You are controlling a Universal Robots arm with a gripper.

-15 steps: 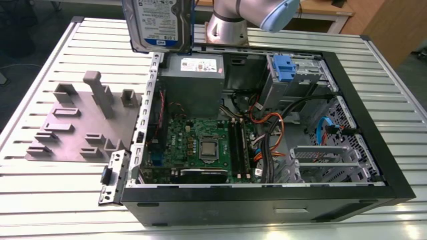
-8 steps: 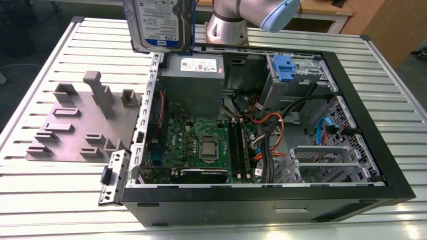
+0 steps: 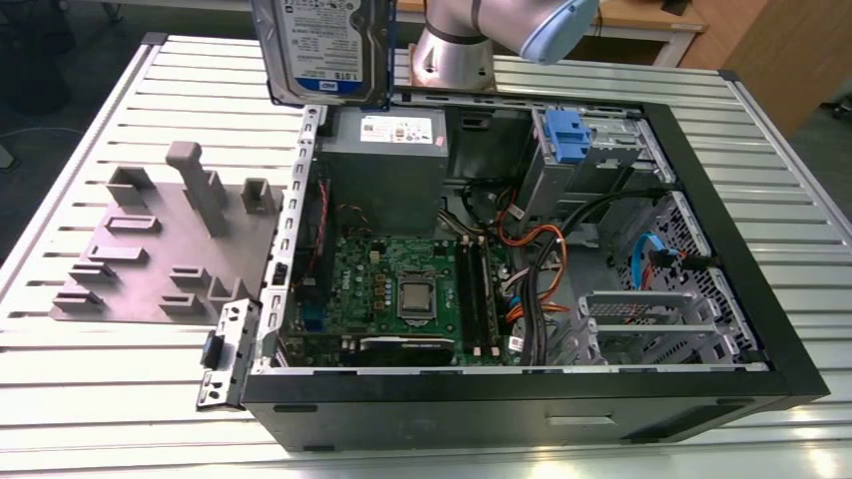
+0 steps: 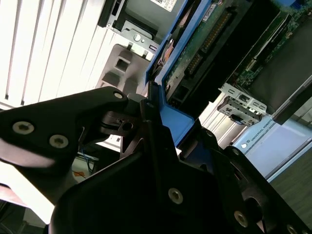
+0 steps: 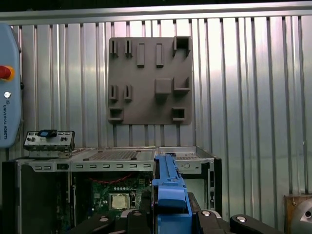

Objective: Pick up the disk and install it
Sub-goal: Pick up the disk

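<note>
Your hand [image 4: 168,124] is clamped on the disk [image 3: 326,50]: in both wrist views the black fingers [image 4: 155,131] are closed on the blue carrier frame [image 5: 169,192] at its handle end. In the exterior view the disk hangs upright in the air with its label towards the camera. It is above the far rim of the computer case [image 3: 506,404], towards the exterior view's left

The case lies open on the ribbed metal tabletop [image 3: 799,120]. Look inside it and you find:
- a grey power supply box [image 3: 386,165] at the far end, just below the disk
- a green motherboard [image 3: 359,284] on the floor of the case, with the processor [image 3: 415,297] seated in it
- a bundle of orange and black cables [image 3: 533,249] beside the board
- a blue cable [image 3: 655,249] against the wall on the exterior view's right
- another drive with a blue tab [image 3: 566,135], seated in its grey metal cage [image 3: 620,140] in the far corner

The grey slotted holder [image 3: 147,269] lies flat on the tabletop just beside the case, on the exterior view's left, with its posts standing upright
</note>
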